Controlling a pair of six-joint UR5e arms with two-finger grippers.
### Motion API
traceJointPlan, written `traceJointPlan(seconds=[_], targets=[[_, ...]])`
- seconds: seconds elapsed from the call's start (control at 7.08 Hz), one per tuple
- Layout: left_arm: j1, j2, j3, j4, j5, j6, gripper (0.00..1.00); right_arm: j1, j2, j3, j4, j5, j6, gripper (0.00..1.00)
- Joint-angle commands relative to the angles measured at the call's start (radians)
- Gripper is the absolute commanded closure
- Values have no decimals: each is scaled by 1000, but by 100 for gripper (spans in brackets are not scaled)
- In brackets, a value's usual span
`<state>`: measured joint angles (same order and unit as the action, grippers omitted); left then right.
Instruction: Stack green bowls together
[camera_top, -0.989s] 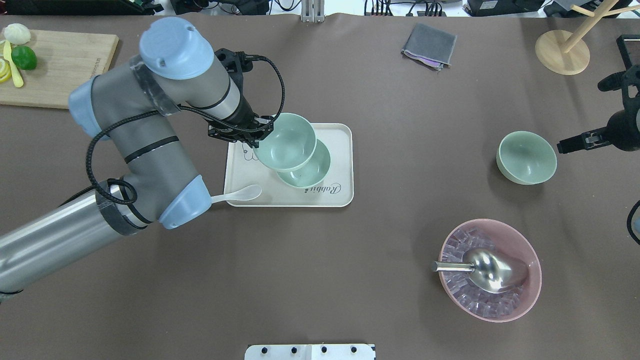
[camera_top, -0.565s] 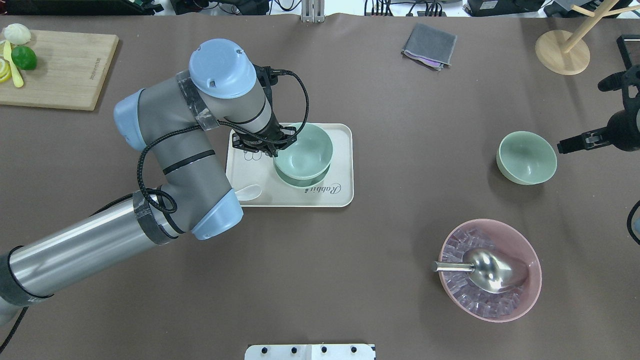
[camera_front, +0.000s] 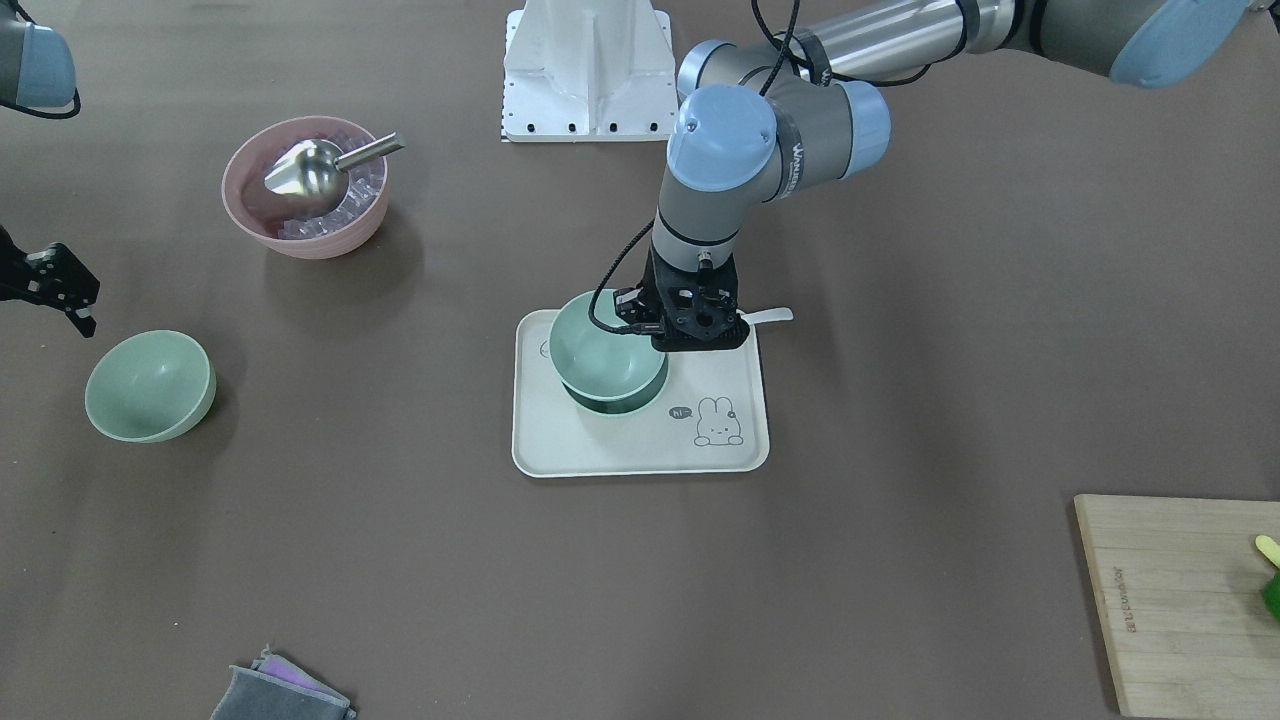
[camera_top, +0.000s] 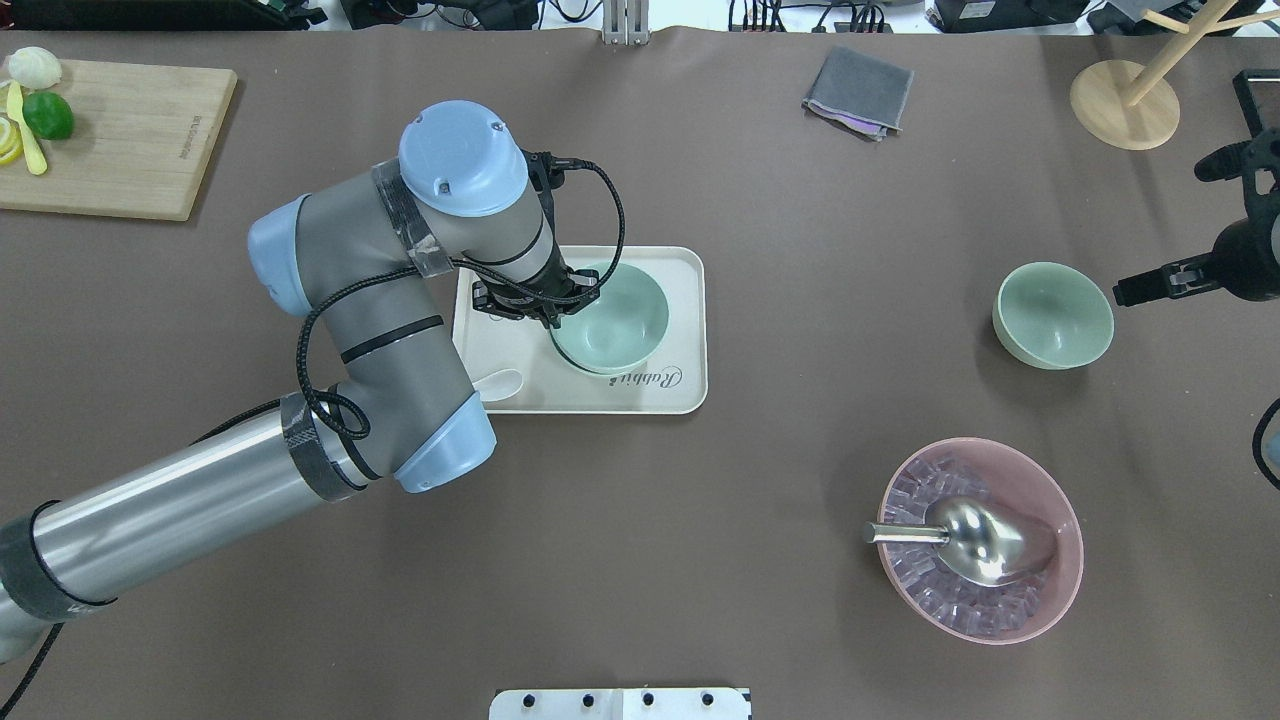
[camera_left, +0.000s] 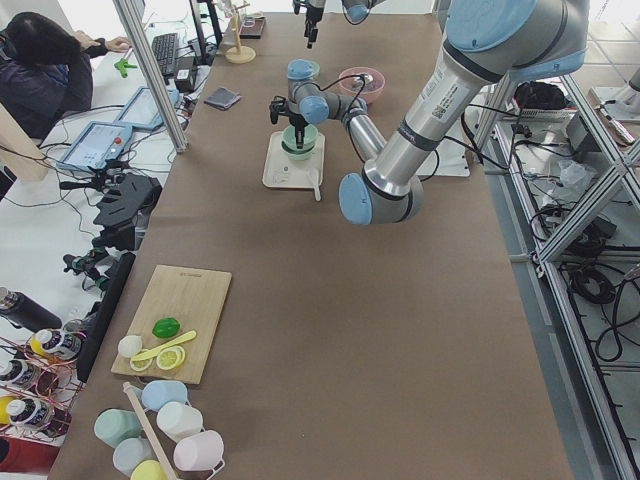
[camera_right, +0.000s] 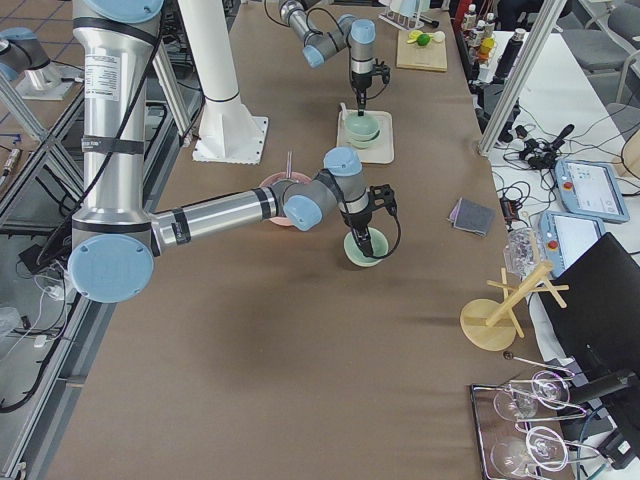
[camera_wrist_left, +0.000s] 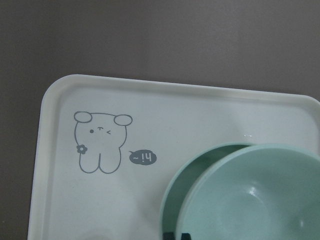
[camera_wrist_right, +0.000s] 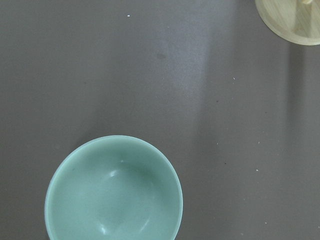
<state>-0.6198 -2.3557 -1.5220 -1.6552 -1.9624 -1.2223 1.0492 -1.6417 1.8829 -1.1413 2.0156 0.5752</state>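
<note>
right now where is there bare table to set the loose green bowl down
Widest bare patch: between the tray, the loose green bowl and the grey cloth. Crowded: the tray, with stacked bowls, spoon and the left arm over it.

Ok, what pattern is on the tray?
A grey outline bunny with a "hi" bubble on the cream tray; best in left wrist view.

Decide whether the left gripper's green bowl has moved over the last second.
Yes. In the overhead view the held green bowl shifted toward the tray's Rabbit lettering, nearer the robot and rightward.
</note>
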Motion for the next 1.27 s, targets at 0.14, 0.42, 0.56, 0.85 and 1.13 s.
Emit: traceJointPlan(seconds=[0.14, 0.42, 0.56, 0.85, 1.13], targets=[[3, 0, 6, -6, 0, -3, 100, 0, 0, 1, 0, 0, 0, 0], [3, 0, 6, -6, 0, -3, 100, 0, 2, -1, 0, 0, 0, 0], [3, 0, 6, -8, 10, -3, 100, 0, 3, -1, 0, 0, 0, 0], [3, 0, 13, -11, 36, -3, 100, 0, 5, -1, 0, 0, 0, 0], [3, 1, 16, -11, 36, -2, 100, 0, 5, -1, 0, 0, 0, 0]])
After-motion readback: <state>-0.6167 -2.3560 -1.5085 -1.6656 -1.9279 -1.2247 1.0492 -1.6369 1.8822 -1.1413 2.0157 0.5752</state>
